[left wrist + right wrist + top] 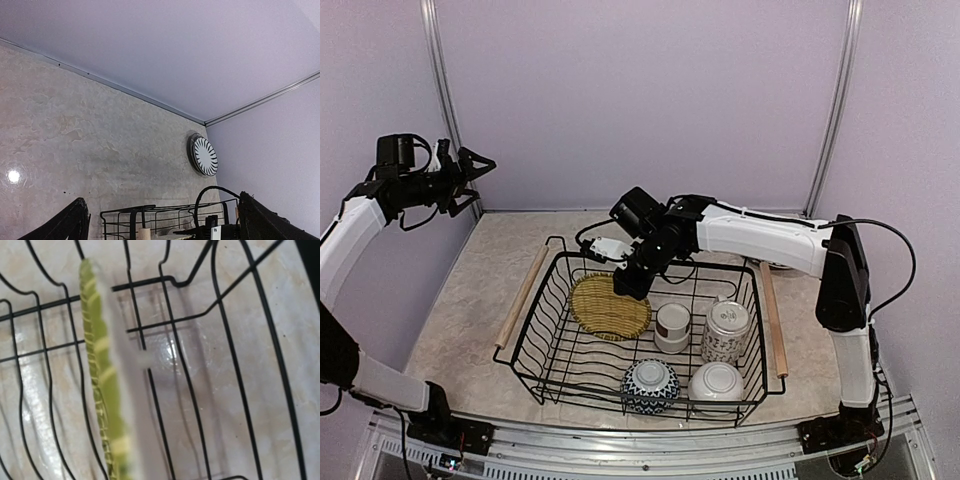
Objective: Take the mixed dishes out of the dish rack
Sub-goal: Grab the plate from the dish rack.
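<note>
- Dish rack holds woven mat left, short cup centre, tall cup right.
- Patterned bowl and plain bowl sit side by side before the cups.

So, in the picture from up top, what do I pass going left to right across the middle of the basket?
left wooden handle → yellow mat → white cup with brown band → tall patterned cup → right wooden handle
</note>
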